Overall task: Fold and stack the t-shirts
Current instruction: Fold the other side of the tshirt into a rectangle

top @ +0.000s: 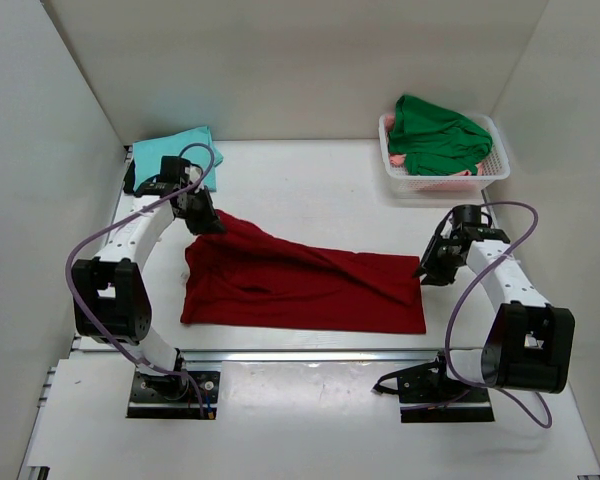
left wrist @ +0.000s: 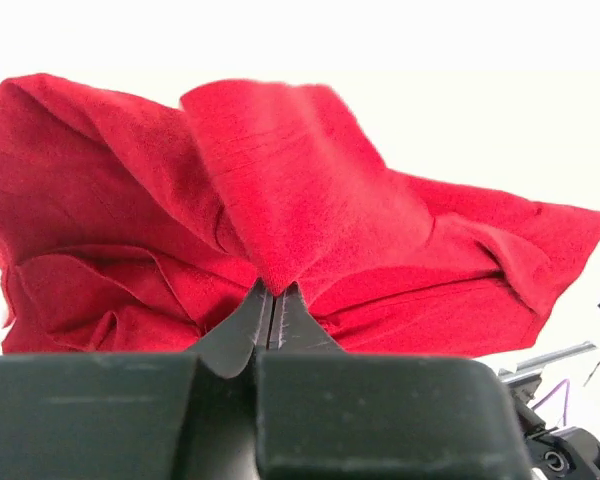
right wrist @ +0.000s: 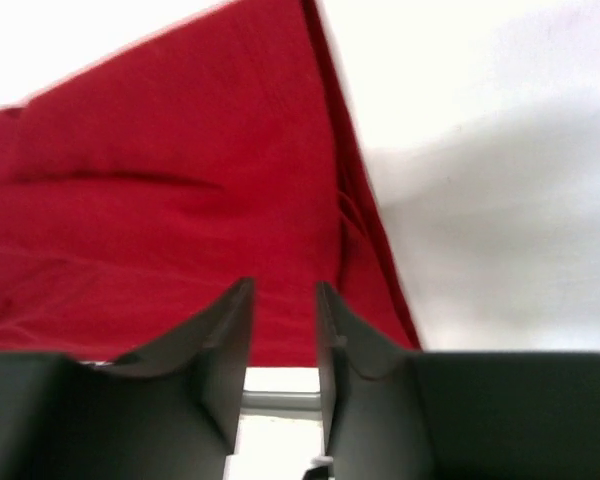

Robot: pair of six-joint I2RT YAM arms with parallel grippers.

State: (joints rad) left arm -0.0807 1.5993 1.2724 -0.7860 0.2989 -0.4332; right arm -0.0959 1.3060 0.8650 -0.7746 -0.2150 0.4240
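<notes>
The dark red t-shirt (top: 300, 285) lies spread across the middle of the table, its far left corner lifted. My left gripper (top: 206, 218) is shut on that raised corner; in the left wrist view the cloth (left wrist: 280, 190) bunches up from the closed gripper (left wrist: 276, 292). My right gripper (top: 426, 270) is open and empty just off the shirt's right edge; in the right wrist view the gripper (right wrist: 283, 300) hangs above the red cloth (right wrist: 160, 180). The light teal t-shirt (top: 175, 152) lies folded at the far left. The bright green t-shirt (top: 435, 135) is heaped in the basket.
The white lattice basket (top: 492, 172) stands at the far right, with something pink under the green shirt. White walls close in the table on three sides. A metal rail (top: 310, 355) runs along the near edge.
</notes>
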